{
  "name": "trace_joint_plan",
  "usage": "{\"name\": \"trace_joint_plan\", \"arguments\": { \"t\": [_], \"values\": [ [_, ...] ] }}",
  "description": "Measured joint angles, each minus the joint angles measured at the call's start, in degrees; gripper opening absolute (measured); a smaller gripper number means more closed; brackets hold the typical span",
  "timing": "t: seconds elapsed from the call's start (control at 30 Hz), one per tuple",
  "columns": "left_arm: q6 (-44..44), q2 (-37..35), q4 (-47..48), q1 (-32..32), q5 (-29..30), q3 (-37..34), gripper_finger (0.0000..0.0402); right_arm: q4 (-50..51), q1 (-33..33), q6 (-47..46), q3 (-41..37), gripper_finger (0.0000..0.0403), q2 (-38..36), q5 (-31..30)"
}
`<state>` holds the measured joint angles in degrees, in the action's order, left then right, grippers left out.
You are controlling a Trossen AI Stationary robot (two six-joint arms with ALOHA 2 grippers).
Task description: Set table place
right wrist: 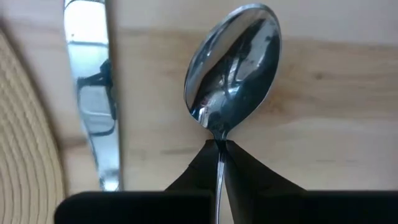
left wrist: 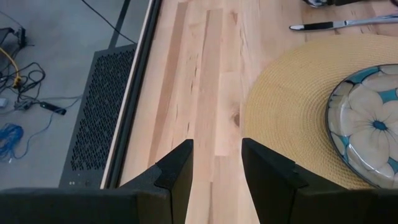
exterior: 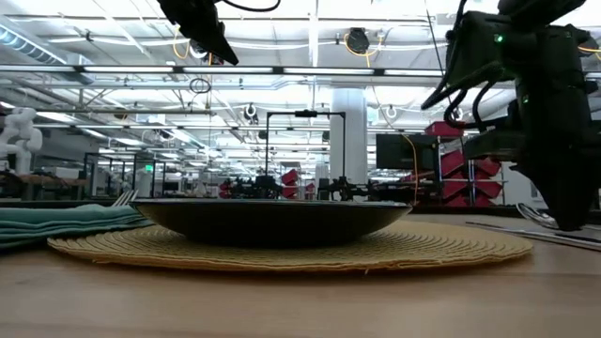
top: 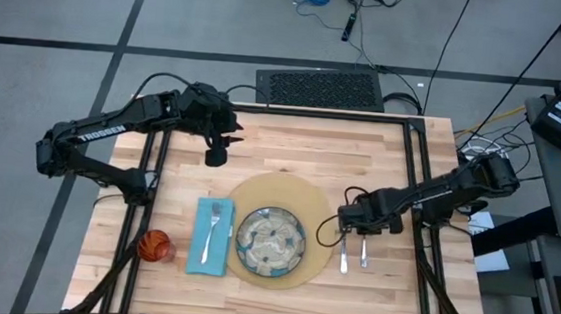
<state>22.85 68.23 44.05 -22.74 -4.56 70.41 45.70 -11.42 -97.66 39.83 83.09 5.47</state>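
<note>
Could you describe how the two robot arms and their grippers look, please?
Both arms are dark, almost black, built of jointed segments with black cables looping along them. The left arm carries white lettering on its side. The left gripper has two flat, dark, angular fingers. The right gripper has dark fingers that taper to narrow tips.

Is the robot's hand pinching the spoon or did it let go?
Pinching. The right gripper is shut on the spoon, its handle squeezed between the two dark fingertips, beside the knife.

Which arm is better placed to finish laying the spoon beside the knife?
The right: its pincer is shut on the spoon beside the knife. The left pincer hangs empty, far from both.
</note>
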Motion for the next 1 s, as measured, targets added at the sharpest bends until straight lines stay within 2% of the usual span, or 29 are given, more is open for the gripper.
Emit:
{"name": "trace_joint_plan", "arguments": {
  "t": [0.47, 0.83, 1.0],
  "values": [
    [0.02, 0.0, 0.0, 0.0, 0.0, 0.0, 0.0123, 0.73, -2.32, -1.95, 0.02, 0.0005, -0.02, 0.52],
    [0.04, -0.01, 0.0, 0.0, 0.0, 0.0, 0.0123, 0.85, -2.32, -1.13, 0.02, 0.0079, -0.04, -0.33],
    [0.04, 0.0, 0.0, 0.0, 0.0, 0.0, 0.0123, 0.83, -2.17, 1.07, 0.02, 0.01, -0.27, 0.73]
  ]
}}
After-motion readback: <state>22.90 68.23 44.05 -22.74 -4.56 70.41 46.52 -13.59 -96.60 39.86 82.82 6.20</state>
